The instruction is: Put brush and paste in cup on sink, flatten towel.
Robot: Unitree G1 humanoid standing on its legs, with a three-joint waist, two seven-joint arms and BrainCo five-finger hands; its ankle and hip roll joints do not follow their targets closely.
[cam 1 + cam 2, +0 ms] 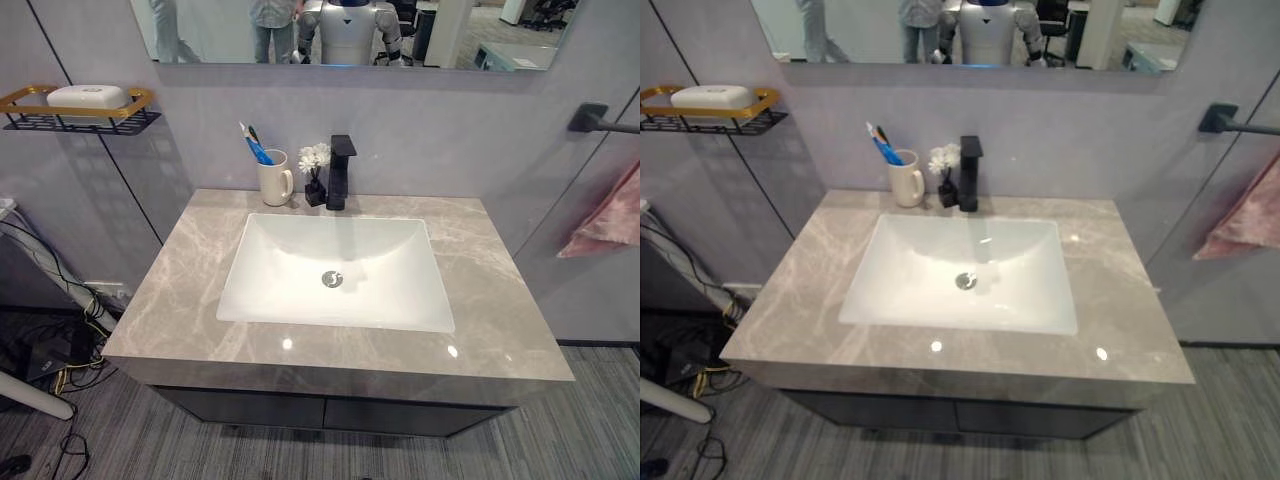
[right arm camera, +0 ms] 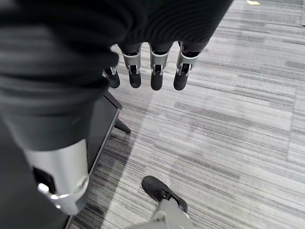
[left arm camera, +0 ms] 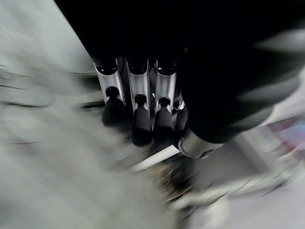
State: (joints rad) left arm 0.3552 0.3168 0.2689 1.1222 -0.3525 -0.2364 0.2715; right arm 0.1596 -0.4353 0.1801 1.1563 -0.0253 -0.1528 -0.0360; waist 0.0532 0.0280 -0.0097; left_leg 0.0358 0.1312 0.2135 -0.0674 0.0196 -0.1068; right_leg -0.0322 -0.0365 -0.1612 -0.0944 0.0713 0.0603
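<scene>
A white cup [image 1: 274, 180] stands on the grey marble counter [image 1: 180, 270] at the back, left of the black faucet [image 1: 340, 170]. A blue toothbrush and a paste tube [image 1: 256, 147] stick up out of the cup. On the wall at the far right, a pink towel [image 1: 610, 215] hangs bunched from a black bar [image 1: 600, 120]. My left hand [image 3: 138, 95] shows in the left wrist view with relaxed fingers holding nothing. My right hand [image 2: 157, 71] hangs over grey floor in the right wrist view, its fingers loose and holding nothing.
The white basin [image 1: 335, 270] fills the middle of the counter. A small vase of white flowers [image 1: 315, 160] stands between cup and faucet. A wall shelf with a soap box [image 1: 85, 98] is at the upper left. Loose cables [image 1: 60, 350] lie on the floor at left.
</scene>
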